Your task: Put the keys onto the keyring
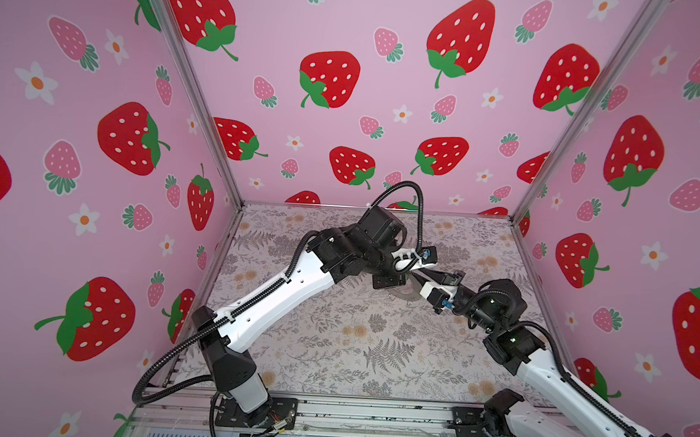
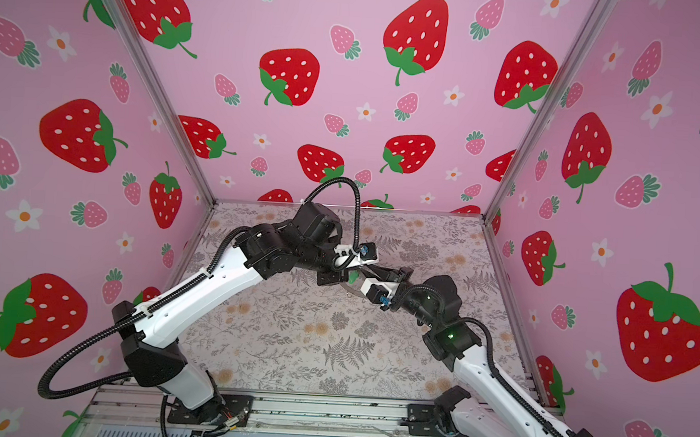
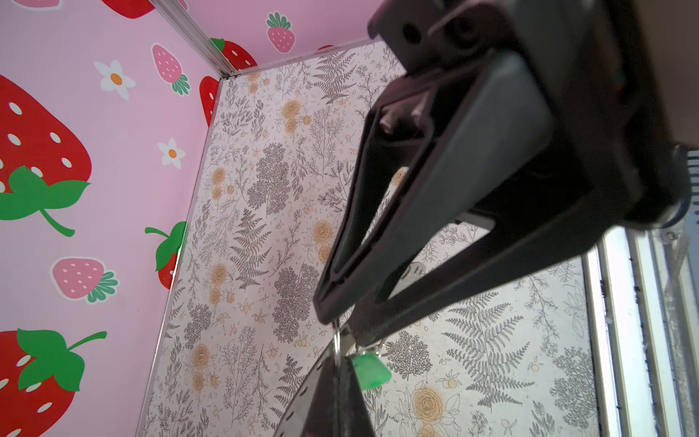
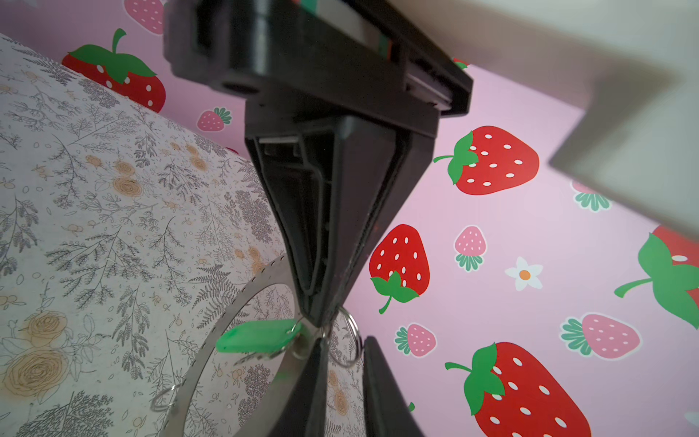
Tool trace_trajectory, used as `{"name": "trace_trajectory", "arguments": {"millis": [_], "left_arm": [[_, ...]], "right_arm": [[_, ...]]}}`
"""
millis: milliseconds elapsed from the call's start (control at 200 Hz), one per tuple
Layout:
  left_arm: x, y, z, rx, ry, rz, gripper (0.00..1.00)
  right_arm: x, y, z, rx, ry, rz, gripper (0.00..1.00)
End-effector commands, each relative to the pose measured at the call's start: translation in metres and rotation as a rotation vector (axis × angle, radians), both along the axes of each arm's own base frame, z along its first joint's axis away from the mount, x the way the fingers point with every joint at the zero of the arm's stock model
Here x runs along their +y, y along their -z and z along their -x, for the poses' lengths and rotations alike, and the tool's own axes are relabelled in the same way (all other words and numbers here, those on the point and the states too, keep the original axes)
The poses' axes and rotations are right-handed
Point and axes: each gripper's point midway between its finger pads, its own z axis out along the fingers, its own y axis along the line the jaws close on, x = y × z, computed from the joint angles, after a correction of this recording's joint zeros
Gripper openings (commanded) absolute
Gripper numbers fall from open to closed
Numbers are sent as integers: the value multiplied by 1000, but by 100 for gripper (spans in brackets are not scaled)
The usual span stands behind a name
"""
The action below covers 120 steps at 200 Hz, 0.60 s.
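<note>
Here, both arms reach in from the near edge of the table (image 1: 332, 351) and meet above its middle. The left arm (image 1: 276, 302) rises from its base, bends at the elbow and stretches rightward, with its wrist folded over at the end. The right arm (image 1: 546, 377) slants in from the near right corner. The two sets of jaws come tip to tip.

The left jaws are pressed together at the tips, as the left wrist view shows. A thin bright wire runs right at the pinch, though whether it is gripped I cannot tell. The right jaws are part open, with a clear gap between them. The left jaws close on the spot where the band of the keyring (image 4: 230, 304) and the top of the green tag (image 4: 257, 336) come together; which of the two they pinch I cannot tell.

The keyring is off the table and tilted. It is a flat, thin grey band with a row of tiny holes, and the floral table shows through its wide centre. A small wire loop (image 4: 357, 336) sits just beside the jaw tips, and another (image 4: 162, 401) touches the band's outer edge further round. The green tag hangs from the meeting point across the ring's opening, with the small key (image 4: 261, 355) lying along it, blurred. From above, only a grey arc of the ring (image 1: 402, 294) and a speck of the tag (image 2: 353, 276) show beneath the left wrist.
</note>
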Motion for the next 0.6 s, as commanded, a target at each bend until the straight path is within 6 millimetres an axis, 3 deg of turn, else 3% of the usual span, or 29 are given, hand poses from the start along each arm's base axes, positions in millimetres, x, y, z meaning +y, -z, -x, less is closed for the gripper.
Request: {"name": "trace_trajectory", "arguments": {"millis": [0, 340, 595], "left_arm": [[-3, -14, 3, -17, 10, 19, 0], [-6, -14, 5, -19, 19, 15, 0], [-7, -11, 6, -17, 26, 9, 0]], "right_arm": [[1, -14, 0, -36, 7, -9, 20], [1, -8, -1, -27, 14, 5, 17], [3, -6, -2, -23, 8, 9, 8]]}}
